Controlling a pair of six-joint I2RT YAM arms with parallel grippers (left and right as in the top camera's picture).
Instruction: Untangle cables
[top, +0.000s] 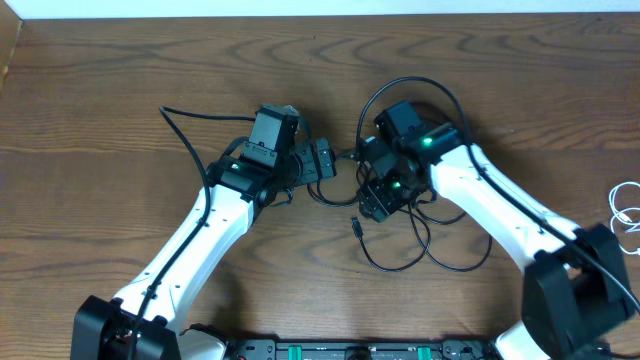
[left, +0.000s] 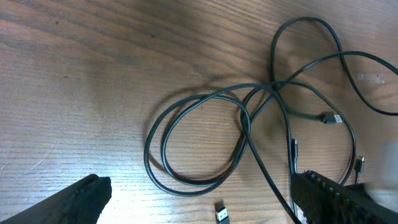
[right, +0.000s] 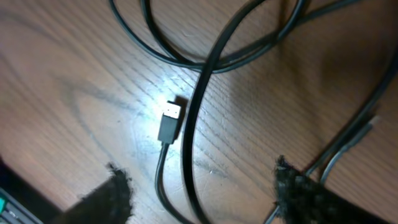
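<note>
Jaws released on both: left gripper (left: 199, 186) above looped black cables (left: 249, 134); right gripper (right: 202, 177) above a black cable near a USB plug (right: 170, 121), possibly grazing one strand.

Under me spread a dark brown wood-grain table (top: 100, 150), a pale strip (top: 300, 8) beyond its far edge, bright glare (right: 155, 93) whitening one patch.

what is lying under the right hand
Black cables crossing on the wood table, and one plug end lying flat below and to one side of the fingers of the right hand. In the overhead view the hand covers this spot, so how the loops join there cannot be seen.
</note>
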